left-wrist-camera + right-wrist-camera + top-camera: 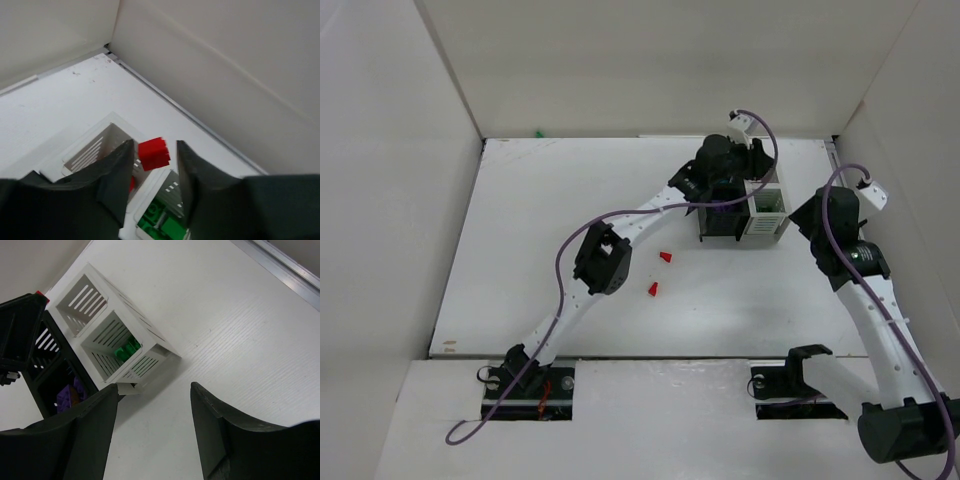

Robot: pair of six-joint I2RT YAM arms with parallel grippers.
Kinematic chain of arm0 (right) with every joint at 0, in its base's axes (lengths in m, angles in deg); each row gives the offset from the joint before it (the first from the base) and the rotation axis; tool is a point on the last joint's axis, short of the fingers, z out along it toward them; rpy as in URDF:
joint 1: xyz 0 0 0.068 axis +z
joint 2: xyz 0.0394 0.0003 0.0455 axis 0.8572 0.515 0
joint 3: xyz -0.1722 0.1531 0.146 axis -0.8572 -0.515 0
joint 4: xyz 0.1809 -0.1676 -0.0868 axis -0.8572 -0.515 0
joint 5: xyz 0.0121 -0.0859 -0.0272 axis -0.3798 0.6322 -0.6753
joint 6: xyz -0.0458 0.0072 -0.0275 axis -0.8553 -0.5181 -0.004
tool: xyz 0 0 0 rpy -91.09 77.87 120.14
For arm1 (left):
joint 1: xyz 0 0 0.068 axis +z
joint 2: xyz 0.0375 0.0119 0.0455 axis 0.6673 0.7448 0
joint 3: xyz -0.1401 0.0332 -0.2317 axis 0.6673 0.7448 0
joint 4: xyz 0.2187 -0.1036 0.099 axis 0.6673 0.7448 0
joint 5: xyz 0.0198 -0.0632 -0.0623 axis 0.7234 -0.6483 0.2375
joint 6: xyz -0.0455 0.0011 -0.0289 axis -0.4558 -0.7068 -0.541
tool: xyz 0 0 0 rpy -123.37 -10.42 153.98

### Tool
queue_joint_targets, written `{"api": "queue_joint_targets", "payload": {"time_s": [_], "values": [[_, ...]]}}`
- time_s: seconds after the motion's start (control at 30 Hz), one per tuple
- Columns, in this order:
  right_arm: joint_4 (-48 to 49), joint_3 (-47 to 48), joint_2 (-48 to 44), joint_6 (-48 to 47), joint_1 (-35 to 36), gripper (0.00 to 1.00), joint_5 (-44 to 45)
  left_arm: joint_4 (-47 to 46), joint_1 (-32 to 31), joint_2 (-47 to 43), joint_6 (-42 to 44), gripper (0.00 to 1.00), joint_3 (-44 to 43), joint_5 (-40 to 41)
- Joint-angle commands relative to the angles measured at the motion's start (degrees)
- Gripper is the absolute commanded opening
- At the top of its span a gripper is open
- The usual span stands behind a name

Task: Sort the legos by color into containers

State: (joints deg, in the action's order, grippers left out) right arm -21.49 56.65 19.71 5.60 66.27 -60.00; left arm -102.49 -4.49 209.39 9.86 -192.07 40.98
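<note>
red lego [154, 153], above white slatted bin [95, 150]

Desk [550, 220]: white, flat, with a small dark mark [448, 346] near its near-left corner. Enclosure walls [650, 60]: plain white, on three sides. Metal strip [280, 265]: runs along the desk-wall seam.

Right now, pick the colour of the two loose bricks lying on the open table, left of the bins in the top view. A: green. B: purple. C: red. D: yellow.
C: in the top view both loose legos on the table, apart from the containers, are red.
</note>
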Motion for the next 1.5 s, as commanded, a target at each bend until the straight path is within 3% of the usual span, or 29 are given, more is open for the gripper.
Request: {"api": "queue_joint_targets", "payload": {"time_s": [0.0,0.03,0.13,0.27,0.4,0.5,0.57,0.6,0.63,0.7,0.8,0.93,1.03,1.3,1.47], "values": [[2.4,0.2,0.1,-1.0,-0.7,0.65,-0.9,-3.9,0.6,0.0,-1.2,0.4,-3.2,3.1],[2.4,0.2,0.1,-1.0,-0.7,0.65,-1.6,-4.5,0.6,0.0,-1.2,0.51,-3.2,3.1],[1.8,0.2,0.1,-1.0,-0.7,0.65,-2.1,-5.2,0.6,0.0,-1.2,0.69,-3.2,2.3],[1.2,0.2,-1.0,-1.6,-0.7,0.65,-2.8,-3.8,0.6,-1.9,-1.2,0.74,-3.2,1.1],[3.1,-0.9,-1.7,-7.2,-0.7,0.66,-9.1,-1.9,0.6,-12.8,3.2,0.99,7.0,1.2],[4.9,-0.9,-0.4,-10.0,1.3,0.66,-14.3,-0.3,0.6,-22.0,5.9,0.99,21.6,2.7],[7.0,-0.9,0.2,-14.1,3.9,0.65,-17.7,0.4,2.0,-32.8,6.4,0.99,30.1,4.1],[7.0,-0.9,1.2,-14.7,7.4,0.65,-18.3,-0.5,2.5,-36.7,5.5,0.99,40.9,4.7],[7.8,-0.9,2.7,-16.4,9.3,0.65,-18.4,-1.3,3.0,-45.3,4.6,0.99,46.4,6.4],[8.5,-0.9,4.8,-17.7,15.8,0.63,-18.4,-4.3,4.7,-53.8,3.3,0.99,62.6,11.9],[11.0,-0.4,9.7,-21.6,23.2,0.62,-18.4,2.4,6.2,-68.2,-0.5,0.99,75.5,22.4],[14.4,1.1,18.5,-28.7,35.1,0.61,-21.2,20.9,6.2,-78.2,-9.4,0.99,82.7,32.8],[17.6,3.0,27.0,-32.2,38.6,0.61,-19.3,30.0,6.2,-84.1,-17.3,0.99,87.0,32.8],[21.9,12.2,44.2,-36.1,39.1,0.6,-18.6,33.6,6.2,-99.2,-28.8,0.99,101.6,28.7],[22.5,14.6,50.3,-36.7,39.1,0.6,-17.2,36.3,6.2,-102.1,-29.4,0.99,102.7,28.0]]}}
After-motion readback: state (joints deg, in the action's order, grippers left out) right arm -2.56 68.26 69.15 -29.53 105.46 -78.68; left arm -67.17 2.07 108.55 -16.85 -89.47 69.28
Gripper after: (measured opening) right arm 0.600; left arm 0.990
